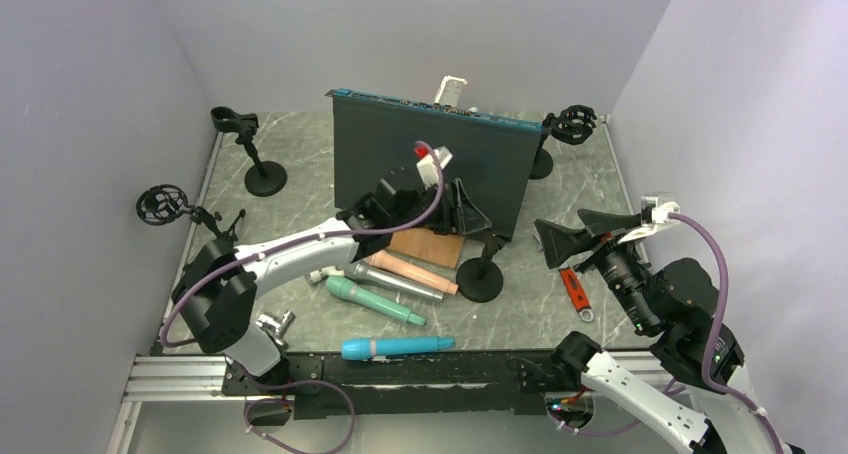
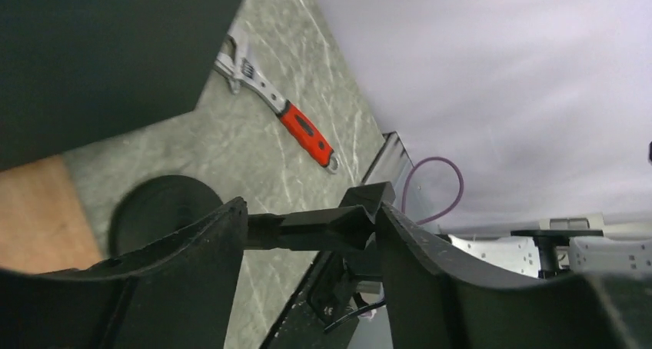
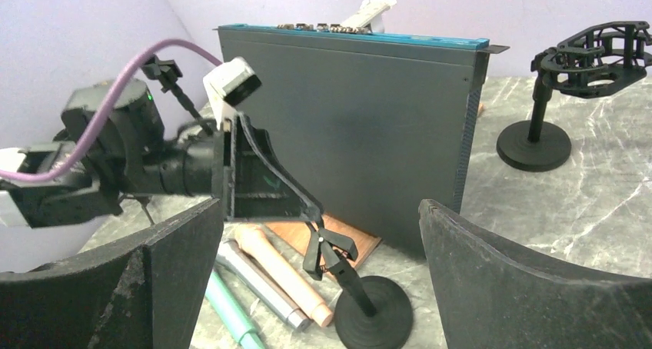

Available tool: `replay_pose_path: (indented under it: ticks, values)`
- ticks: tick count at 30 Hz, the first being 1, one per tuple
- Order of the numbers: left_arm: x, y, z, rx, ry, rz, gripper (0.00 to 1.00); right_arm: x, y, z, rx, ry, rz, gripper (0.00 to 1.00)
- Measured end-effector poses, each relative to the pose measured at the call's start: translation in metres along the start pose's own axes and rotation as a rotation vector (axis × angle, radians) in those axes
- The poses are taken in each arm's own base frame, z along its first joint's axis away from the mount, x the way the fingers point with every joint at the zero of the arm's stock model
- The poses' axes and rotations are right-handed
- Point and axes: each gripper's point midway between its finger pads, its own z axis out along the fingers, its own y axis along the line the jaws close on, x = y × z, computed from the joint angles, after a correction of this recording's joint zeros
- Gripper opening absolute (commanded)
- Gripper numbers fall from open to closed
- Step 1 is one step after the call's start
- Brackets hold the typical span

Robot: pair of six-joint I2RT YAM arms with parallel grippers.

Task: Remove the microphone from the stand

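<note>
Biggest thing: dark upright panel (image 1: 430, 169), right behind the left gripper (image 1: 468, 211). Left gripper stretched out mid-table, jaws parted either side of the clip (image 3: 332, 249) of the stand (image 1: 481, 284). Honestly can't tell whether pinching it or just loose around it. Right gripper (image 1: 580, 229) well off to the left gripper's right, spread wide, nothing between the fingers. Stand's round black base just nearer than the left gripper, sitting between the two grippers. Wooden board (image 1: 428, 244) flat under the left gripper. Down on the table (image 1: 590, 174), on the near side of the left gripper and out of the clip: pink microphone (image 1: 414, 273), silver microphone (image 1: 395, 283) and green microphone (image 1: 375, 301) side by side, blue microphone (image 1: 398, 347) nearer still. Red-handled wrench (image 1: 572, 286) lying close by the right gripper, on its near side.
</note>
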Motion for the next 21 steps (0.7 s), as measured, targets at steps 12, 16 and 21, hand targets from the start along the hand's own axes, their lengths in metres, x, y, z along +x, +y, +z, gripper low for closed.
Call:
replay_pose_path:
  ticks: [12,16,21]
  values:
    - [-0.107,-0.051,-0.115,0.005,-0.222,0.210,0.88,0.007,-0.008,0.010,0.077,0.034,0.026,1.00]
    - [-0.123,-0.069,-0.175,-0.036,-0.330,0.318,0.95,0.002,-0.019,0.011,0.160,0.026,0.053,1.00]
    - [-0.137,-0.083,-0.269,-0.172,-0.547,0.458,0.99,-0.010,-0.031,0.008,0.239,-0.020,0.082,1.00]
